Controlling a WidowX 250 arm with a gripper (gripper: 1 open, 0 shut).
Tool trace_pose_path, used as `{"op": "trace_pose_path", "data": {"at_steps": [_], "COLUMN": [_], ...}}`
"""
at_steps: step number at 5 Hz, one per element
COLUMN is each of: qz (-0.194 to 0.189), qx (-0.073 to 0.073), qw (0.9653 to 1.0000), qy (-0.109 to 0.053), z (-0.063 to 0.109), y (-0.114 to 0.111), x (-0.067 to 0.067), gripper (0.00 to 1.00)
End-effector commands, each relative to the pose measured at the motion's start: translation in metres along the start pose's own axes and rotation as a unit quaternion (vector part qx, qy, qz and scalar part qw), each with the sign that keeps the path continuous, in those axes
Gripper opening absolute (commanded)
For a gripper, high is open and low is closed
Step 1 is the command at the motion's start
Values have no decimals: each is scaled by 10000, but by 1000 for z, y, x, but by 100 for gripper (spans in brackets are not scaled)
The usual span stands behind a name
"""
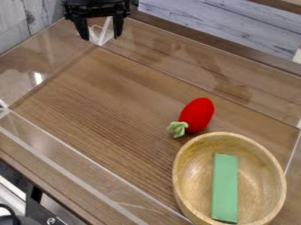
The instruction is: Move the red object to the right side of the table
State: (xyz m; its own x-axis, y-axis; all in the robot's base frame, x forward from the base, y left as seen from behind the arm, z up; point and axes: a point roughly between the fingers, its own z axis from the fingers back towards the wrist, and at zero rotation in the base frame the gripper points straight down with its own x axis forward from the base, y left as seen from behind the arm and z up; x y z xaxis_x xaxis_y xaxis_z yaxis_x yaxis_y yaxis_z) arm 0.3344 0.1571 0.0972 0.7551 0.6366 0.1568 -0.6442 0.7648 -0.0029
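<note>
Gripper (100, 32) up at the far-left corner of the table (112, 97), right at the top edge of the pic, black body w/ two dark fingers pointing down. Fingers stand apart w/ a gap between them, nothing in the gap but a pale bit of the wall behind, so jaws open & holding nothing. It hangs over the far rim area, just by the clear wall (41, 53) on the left.

Now the strawberry (195, 113): red, lying on the wood toward the right-centre of the table, well apart from the gripper. Green leafy end points down-left toward the near side, red body tilts up-right. Lies on its side, not upright.

Just below it, the bowl (188, 176), round, light wood, sitting in the near-right corner. Strawberry's leafy tip is just beside the bowl's rim; can't tell if they touch. Strawberry is outside the bowl, on bare wood.

Inside the bowl: a green block (224, 186), flat, rectangular, lying lengthwise front to back, near the bowl's centre.

Clear wall also runs along the near edge. Behind the table, grey-white planks (223, 18) across the back.
</note>
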Motion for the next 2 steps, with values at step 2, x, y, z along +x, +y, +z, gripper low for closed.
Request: {"op": "trace_pose_path", "data": {"at_steps": [2], "qz": [-193], "qx": [81], "qw": [9985], "qy": [-498], "z": [28], "y": [-6], "x": [0], "gripper": [100]}}
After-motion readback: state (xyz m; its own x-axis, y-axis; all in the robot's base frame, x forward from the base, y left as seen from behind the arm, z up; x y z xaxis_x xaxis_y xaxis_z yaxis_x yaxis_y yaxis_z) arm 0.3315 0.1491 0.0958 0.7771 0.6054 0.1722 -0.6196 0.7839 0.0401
